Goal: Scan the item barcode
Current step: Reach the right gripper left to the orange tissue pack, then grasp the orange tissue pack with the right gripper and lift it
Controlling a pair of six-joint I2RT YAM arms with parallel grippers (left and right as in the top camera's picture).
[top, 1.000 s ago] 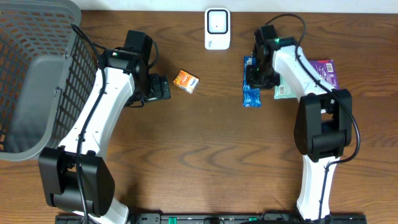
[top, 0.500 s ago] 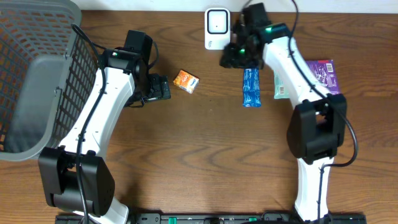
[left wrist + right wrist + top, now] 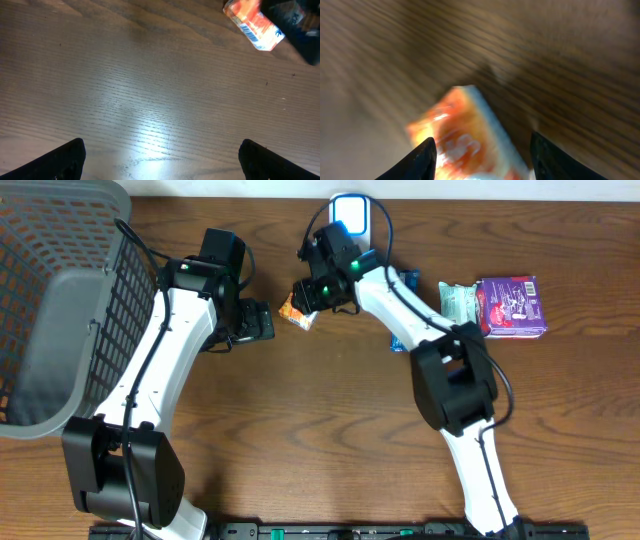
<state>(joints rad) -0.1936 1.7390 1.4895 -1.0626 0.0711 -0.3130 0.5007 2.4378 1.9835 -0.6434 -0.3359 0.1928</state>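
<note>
Right end effector (image 3: 482, 150) released, its 2 fingers (image 3: 420, 160) flanking the orange packet (image 3: 460, 125) (blurred); left end effector (image 3: 162, 150) released, wide.

Left arm (image 3: 160, 370), right arm (image 3: 402, 302): white links, black joints, black cables, green lights.

A grey basket (image 3: 62, 330) sits on the left of the brown table (image 3: 330, 420). A purple pack (image 3: 513, 306) lies far right, touching a pale green pack (image 3: 459, 300)
</note>
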